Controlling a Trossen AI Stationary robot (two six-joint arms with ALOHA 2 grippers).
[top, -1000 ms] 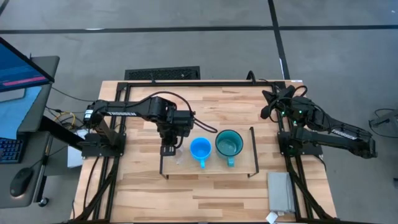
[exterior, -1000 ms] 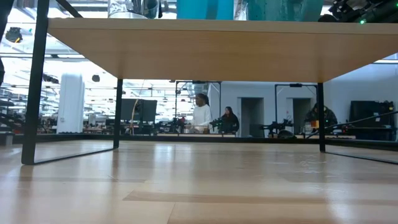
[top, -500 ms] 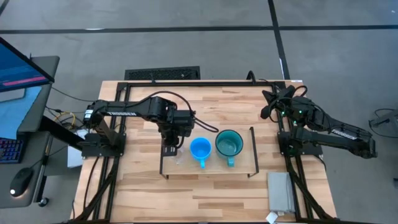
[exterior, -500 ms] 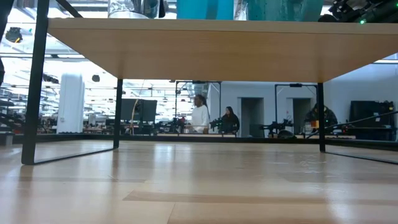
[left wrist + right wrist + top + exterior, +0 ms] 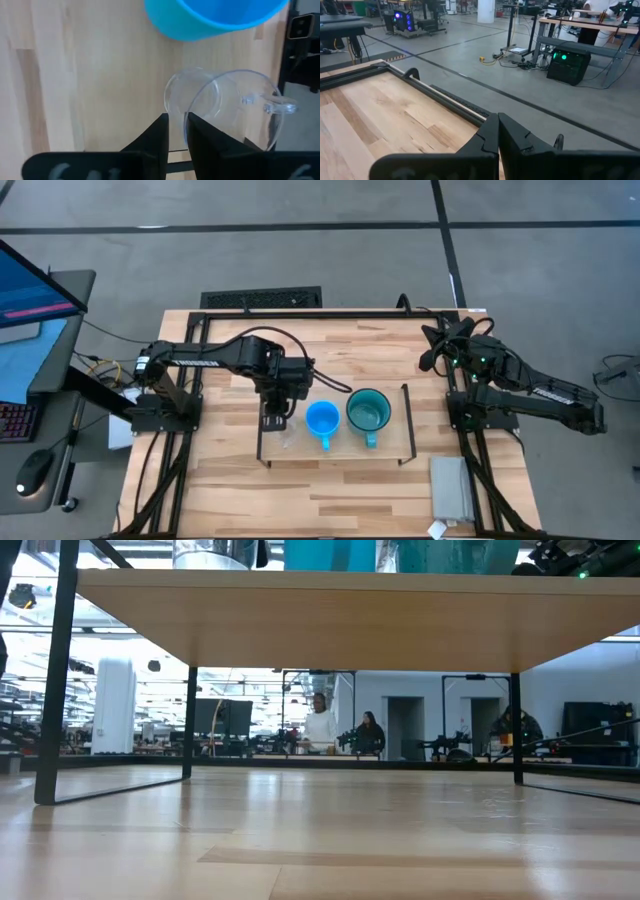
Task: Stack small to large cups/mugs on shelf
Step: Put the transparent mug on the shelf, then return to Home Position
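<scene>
The shelf, a light-wood board with black wire ends, stands mid-table. The clear glass cup stands on its left end, the blue mug in the middle and the teal mug to the right. All three stand upright on their bases. My left gripper is over the shelf's left end, part open at the glass cup. My right gripper waits shut at the table's far right. The low view shows the board's underside and the cups' bottoms. My left gripper straddles the glass cup's wall at the rim, on the side away from the handle. One finger is over the cup's mouth and one is outside. The fingers come from above, pointing down. The cup stands upright on the shelf board.
A grey pad lies at the table's near right corner. A black grate-like strip lies on the floor beyond the far edge. A monitor stands off the table's left. People stand in the room behind.
</scene>
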